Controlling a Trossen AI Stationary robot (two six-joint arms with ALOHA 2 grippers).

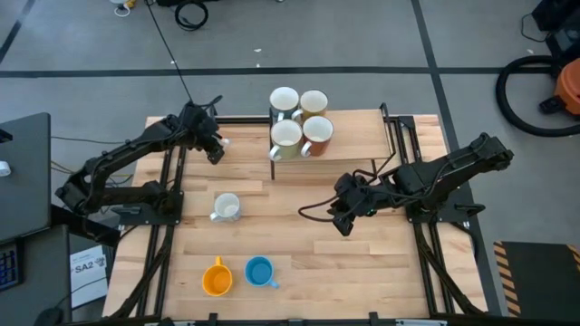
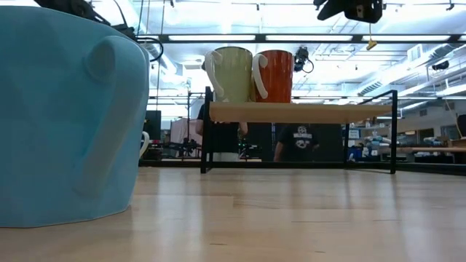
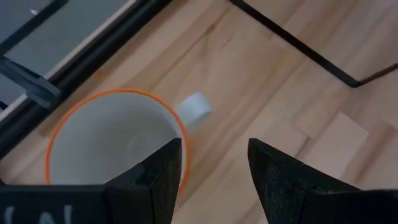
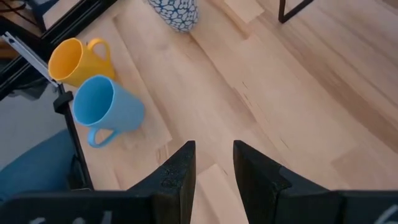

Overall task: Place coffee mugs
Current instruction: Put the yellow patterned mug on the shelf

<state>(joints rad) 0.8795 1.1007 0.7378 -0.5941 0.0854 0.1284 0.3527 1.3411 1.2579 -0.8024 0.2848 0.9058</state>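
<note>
Four mugs stand on a raised wooden shelf (image 1: 340, 127): dark blue-grey, mustard-yellow, pale green (image 1: 286, 134) and reddish-brown (image 1: 317, 132). A blue-patterned white mug (image 1: 225, 206), an orange mug (image 1: 216, 277) and a blue mug (image 1: 260, 272) stand on the table. My left gripper (image 1: 215, 150) is open by the table's far left. Directly below it the left wrist view shows an orange-rimmed mug (image 3: 112, 149) with a white handle (image 3: 194, 109). My right gripper (image 1: 344, 223) is open above bare table, right of centre. My left gripper (image 3: 214, 180) comes from above at the orange-rimmed mug. One finger (image 3: 163, 177) stands over the rim (image 3: 184, 140) on the handle side, and the other (image 3: 280, 183) is outside the mug over the table. Whether a finger touches the rim, I cannot tell.
The shelf's black metal frame (image 1: 390, 136) stands between the arms at the far side. Black rails (image 1: 168, 208) run along both table sides. The blue mug (image 2: 65, 116) fills the low view's left. Open wood (image 1: 362, 272) lies at the near right. People stand in the room behind.
</note>
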